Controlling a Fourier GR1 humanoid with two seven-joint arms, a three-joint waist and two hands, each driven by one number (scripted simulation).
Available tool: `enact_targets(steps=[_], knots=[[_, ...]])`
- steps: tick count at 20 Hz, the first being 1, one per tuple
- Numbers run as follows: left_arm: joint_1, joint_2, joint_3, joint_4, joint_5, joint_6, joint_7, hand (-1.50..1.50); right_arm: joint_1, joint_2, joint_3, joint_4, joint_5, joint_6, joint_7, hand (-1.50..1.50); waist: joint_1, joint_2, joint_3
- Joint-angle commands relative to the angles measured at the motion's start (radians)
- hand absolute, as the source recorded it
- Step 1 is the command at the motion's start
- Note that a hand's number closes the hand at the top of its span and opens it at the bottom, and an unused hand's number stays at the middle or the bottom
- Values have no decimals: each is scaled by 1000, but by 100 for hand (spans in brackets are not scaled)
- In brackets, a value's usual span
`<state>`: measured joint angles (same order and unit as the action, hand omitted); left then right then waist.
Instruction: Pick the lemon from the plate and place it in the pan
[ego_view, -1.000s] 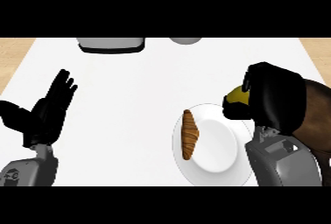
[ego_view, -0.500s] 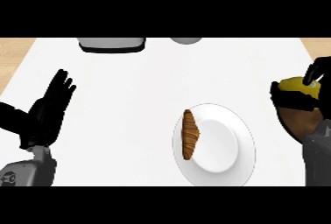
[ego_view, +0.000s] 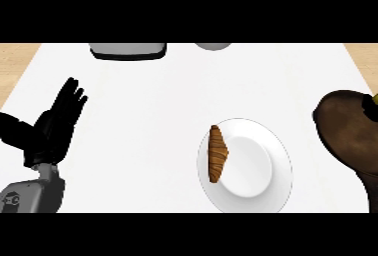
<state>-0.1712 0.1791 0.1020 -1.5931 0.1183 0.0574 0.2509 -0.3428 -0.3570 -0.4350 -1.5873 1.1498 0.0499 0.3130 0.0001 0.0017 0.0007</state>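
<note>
In the head view, your only view, the plate (ego_view: 258, 192) lies on the white counter (ego_view: 162, 100) right of centre. It carries just a croissant (ego_view: 216, 153), lying lengthwise along its left side, and no lemon is on it. So judge the pick as done and the carry to the pan as the step in hand. At the right edge, just beside the plate's upper right rim, you see a large dark brown rounded shape that runs out of view, and I take it for the pan (ego_view: 347, 135). At its upper right corner, against the very edge, a thin sliver of yellow shows, most likely the lemon (ego_view: 373, 101). You cannot tell whether it hangs above the pan or already touches it. Only a black fingertip of the right hand shows, so you cannot tell how far it is closed or whether it has hold of the lemon. The left hand (ego_view: 53, 127) rests open at the left, fingers straight and pointing up, holding nothing, well apart from the plate. A grey appliance (ego_view: 127, 50) and a grey round thing (ego_view: 212, 46) sit at the far edge of the counter and play no part here. Your next move calls for bringing the lemon over the middle of the pan, lowering it inside the wall, and only then opening the fingers. Since so much is cut off at the right, check the release before drawing the arm back.
</note>
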Motion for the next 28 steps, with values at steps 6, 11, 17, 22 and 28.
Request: enact_targets(steps=[6, 11, 17, 22, 28], knots=[[4, -21, -9, 24, -16, 0, -33, 0, -68, -105, -106, 524, -157, -249, -349, 150, 12, 3, 1], [16, -36, -28, -46, -25, 16, 11, 0, -85, -121, -92, 757, -136, -379, -450, 150, 12, 1, 0], [-41, -11, 2, 4, 3, -7, 28, 0, -173, -181, -196, 1023, -186, -356, -369, -150, 22, 10, 2], [5, 4, 17, -48, 23, -33, 25, 0, -243, -226, -201, 1190, -242, -332, -479, -150, 23, 4, 1], [18, -2, 7, 4, -11, -31, -27, 0, -187, -205, -347, 1155, -442, -357, -714, -150, 4, 2, 1]])
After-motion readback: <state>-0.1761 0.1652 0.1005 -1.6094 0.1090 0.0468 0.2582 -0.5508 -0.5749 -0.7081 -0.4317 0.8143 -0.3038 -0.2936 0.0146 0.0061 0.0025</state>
